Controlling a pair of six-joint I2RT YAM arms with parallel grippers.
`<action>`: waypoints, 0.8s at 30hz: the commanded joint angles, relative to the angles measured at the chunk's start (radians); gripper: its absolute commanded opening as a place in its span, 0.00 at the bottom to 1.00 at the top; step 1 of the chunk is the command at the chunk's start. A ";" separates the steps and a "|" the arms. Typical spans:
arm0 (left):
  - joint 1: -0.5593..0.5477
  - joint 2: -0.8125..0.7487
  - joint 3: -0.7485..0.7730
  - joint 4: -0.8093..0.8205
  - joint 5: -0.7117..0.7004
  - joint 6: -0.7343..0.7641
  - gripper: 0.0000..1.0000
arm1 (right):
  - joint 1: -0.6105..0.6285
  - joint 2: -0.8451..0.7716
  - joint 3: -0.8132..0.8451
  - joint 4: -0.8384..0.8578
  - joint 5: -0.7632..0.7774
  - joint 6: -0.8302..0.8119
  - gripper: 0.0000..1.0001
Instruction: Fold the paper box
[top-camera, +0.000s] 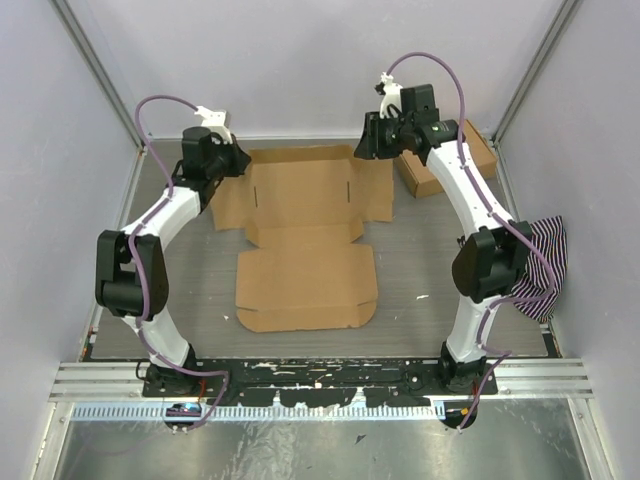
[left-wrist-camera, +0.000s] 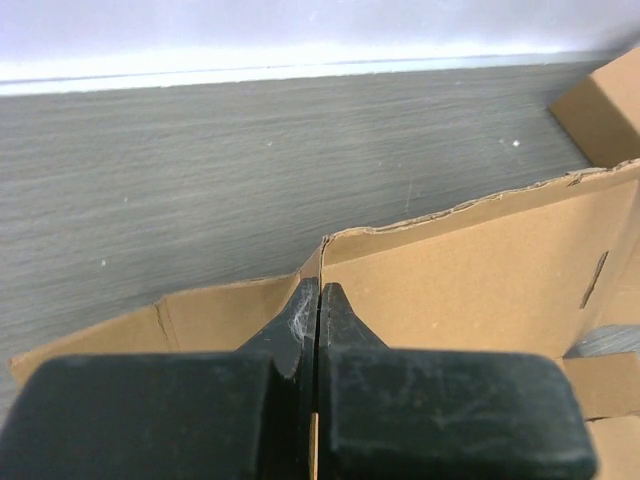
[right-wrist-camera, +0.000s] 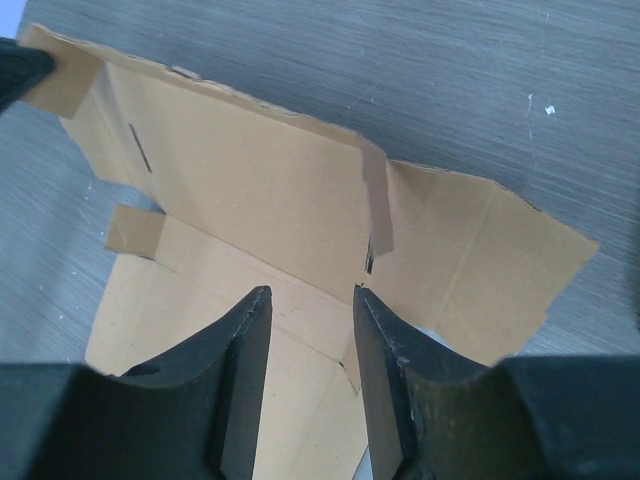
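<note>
The paper box (top-camera: 305, 240) lies unfolded in the middle of the table, a brown die-cut sheet with flaps and slits. My left gripper (top-camera: 238, 160) is at its far left corner. In the left wrist view that gripper (left-wrist-camera: 319, 285) is shut on a thin cardboard edge where the far panel (left-wrist-camera: 470, 270) meets its side flap (left-wrist-camera: 215, 315). My right gripper (top-camera: 368, 140) hangs over the far right corner. In the right wrist view it (right-wrist-camera: 310, 292) is open, and the box's panel (right-wrist-camera: 260, 190) shows through the gap below it, untouched.
A compact flat brown carton (top-camera: 445, 160) sits at the back right, close to the right arm, and shows in the left wrist view (left-wrist-camera: 605, 105). A black-and-white striped cloth (top-camera: 540, 265) hangs at the right edge. Walls close in the table on three sides.
</note>
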 joint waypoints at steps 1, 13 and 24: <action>-0.006 -0.062 0.016 0.129 0.050 0.007 0.00 | 0.004 0.033 0.031 0.035 0.043 -0.026 0.43; -0.017 -0.067 0.051 0.129 0.085 0.026 0.00 | 0.030 0.066 0.043 0.071 0.204 -0.073 0.40; -0.029 -0.049 0.111 0.043 0.077 0.018 0.06 | 0.105 0.097 0.071 0.040 0.274 -0.084 0.03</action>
